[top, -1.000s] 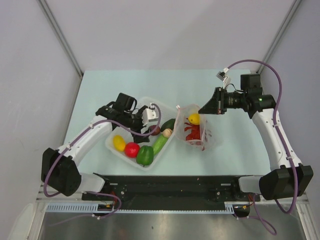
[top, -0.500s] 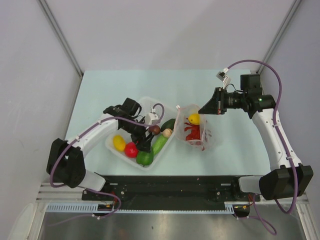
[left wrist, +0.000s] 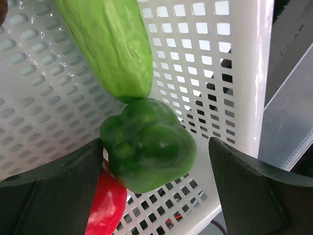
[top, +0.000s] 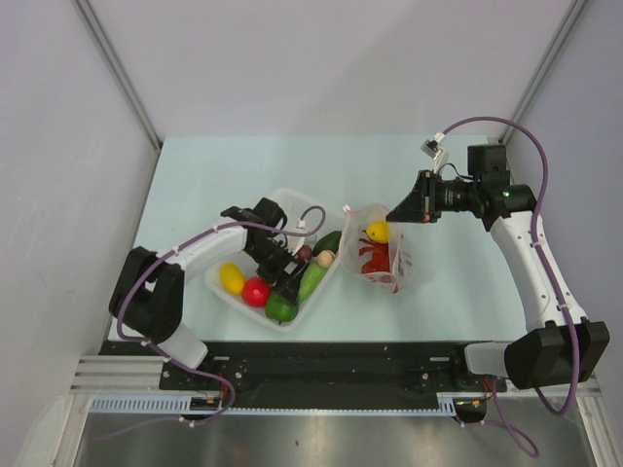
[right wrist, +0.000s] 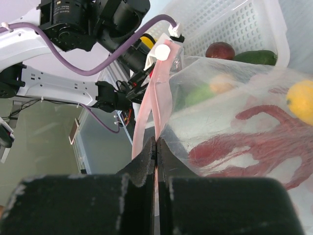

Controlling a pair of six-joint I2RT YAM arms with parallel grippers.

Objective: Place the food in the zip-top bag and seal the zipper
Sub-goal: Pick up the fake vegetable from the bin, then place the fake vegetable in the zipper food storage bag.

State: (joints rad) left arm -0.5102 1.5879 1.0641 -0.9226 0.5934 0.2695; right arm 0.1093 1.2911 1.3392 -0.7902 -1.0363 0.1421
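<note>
A white basket (top: 282, 193) sits on the pale worktop (top: 195, 175), and everything else is placed from it; at its left end lies a yellow piece (top: 232, 278), with the tomato (top: 257, 291) just right of that; at the basket's near edge the green pepper (left wrist: 146, 147) touches the tip of the cucumber (top: 313, 277), and the left hand (top: 288, 289) reaches down into the basket, released, its fingers (left wrist: 54, 196) spread wide either side of the pepper; a dark plum (top: 302, 253) and a beige mushroom (top: 325, 258) rest by the basket's right wall; just right of the basket stands the clear bag (top: 414, 272), holding the lobster (top: 375, 261) and a second yellow piece (top: 378, 232); the right hand (right wrist: 155, 142), beyond the bag from the basket, is clenched on the pink zipper (right wrist: 157, 98).
</note>
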